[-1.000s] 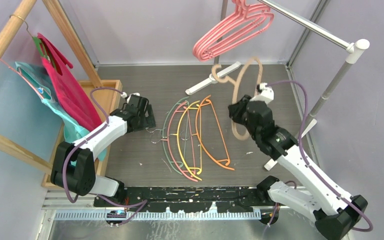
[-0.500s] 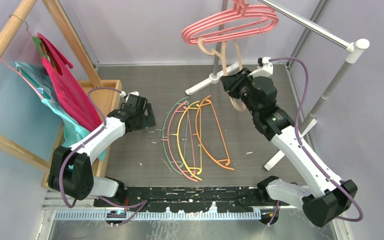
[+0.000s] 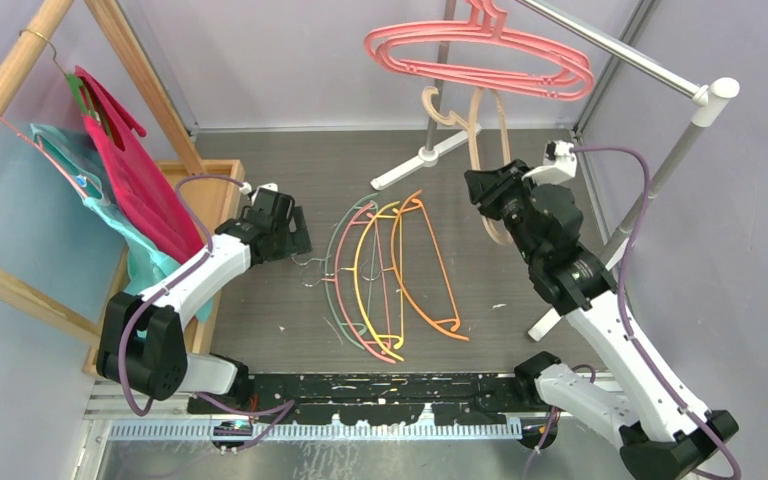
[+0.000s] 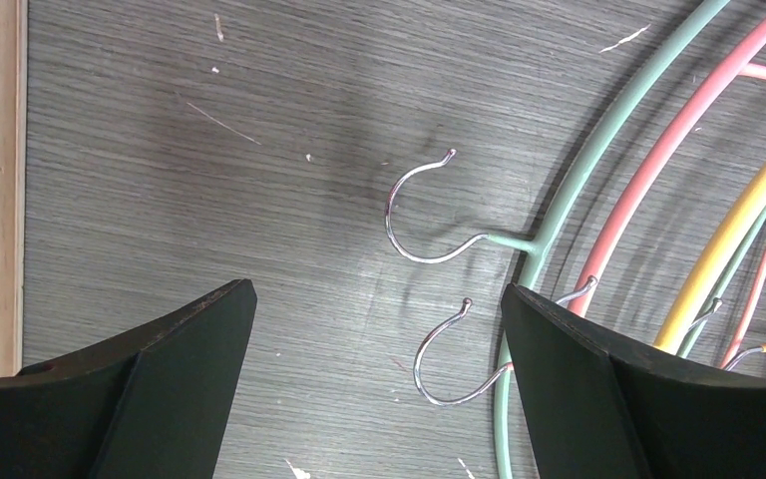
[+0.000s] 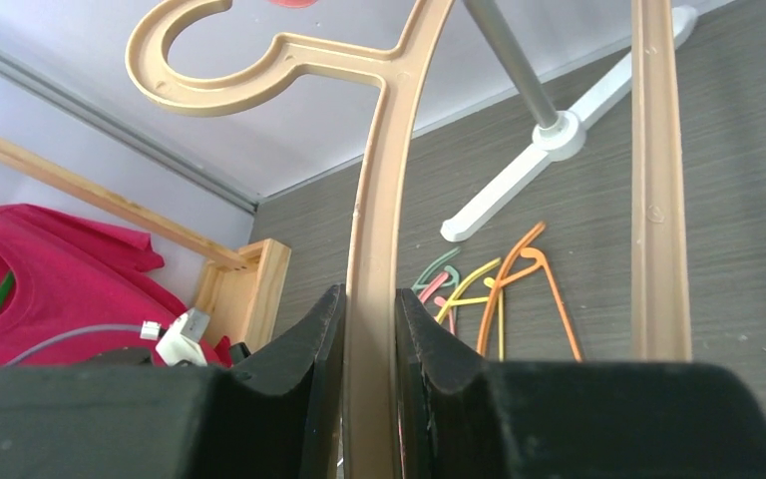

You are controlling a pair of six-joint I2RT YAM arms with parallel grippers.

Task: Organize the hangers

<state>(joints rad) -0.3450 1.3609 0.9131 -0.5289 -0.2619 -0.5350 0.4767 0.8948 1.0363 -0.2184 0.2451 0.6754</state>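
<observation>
My right gripper (image 3: 482, 192) is shut on the arm of a beige hanger (image 3: 476, 125), holding it upright in the air with its hook well below the metal rail (image 3: 610, 45). In the right wrist view the fingers (image 5: 369, 309) clamp the beige hanger (image 5: 377, 190). Pink hangers (image 3: 480, 55) hang on the rail. Pale green (image 3: 333, 255), yellow (image 3: 360, 270) and orange (image 3: 430, 280) hangers, with a pink one among them, lie on the table. My left gripper (image 3: 300, 242) is open and low over their hooks; a wire hook (image 4: 444, 364) lies between its fingers (image 4: 379, 339), beside the green hanger (image 4: 578, 170).
A wooden rack at the left carries magenta and teal garments (image 3: 130, 175), with a wooden tray (image 3: 218, 180) under it. The rail stand's white foot (image 3: 422, 160) lies at the back centre and its white post (image 3: 660, 170) stands at the right.
My right arm has lifted the beige hanger up towards the rail. The pink hangers on the rail have swung round. My left arm has barely moved.
</observation>
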